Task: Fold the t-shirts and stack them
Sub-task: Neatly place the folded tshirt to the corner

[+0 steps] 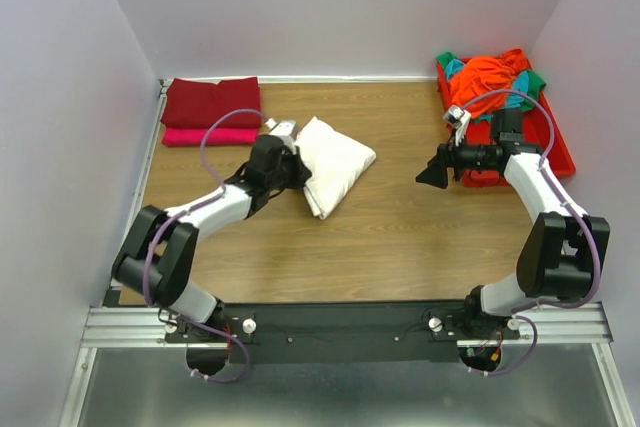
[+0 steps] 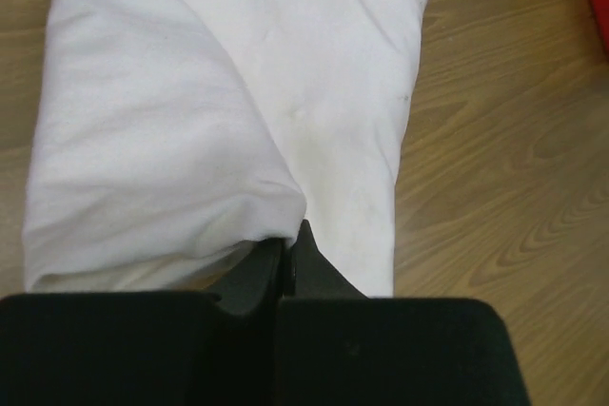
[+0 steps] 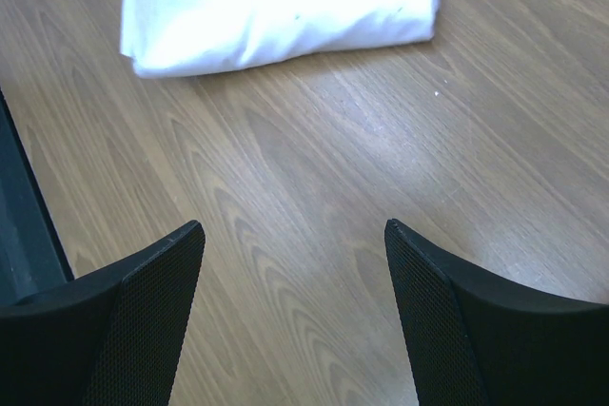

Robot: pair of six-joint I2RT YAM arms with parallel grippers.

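A folded cream-white t-shirt (image 1: 334, 163) lies mid-table; it fills the left wrist view (image 2: 238, 92) and shows at the top of the right wrist view (image 3: 285, 2). My left gripper (image 1: 292, 165) is shut on the shirt's near left edge (image 2: 285, 244). A folded dark red t-shirt (image 1: 210, 103) lies on a folded bright pink one (image 1: 210, 136) at the back left. Orange, teal and green t-shirts (image 1: 492, 73) are heaped in the red tray (image 1: 556, 142). My right gripper (image 1: 432, 173) is open and empty over bare wood (image 3: 295, 244).
The red plastic tray stands at the back right against the wall. Grey walls close the table on the left, back and right. A metal rail (image 1: 350, 322) runs along the near edge by the arm bases.
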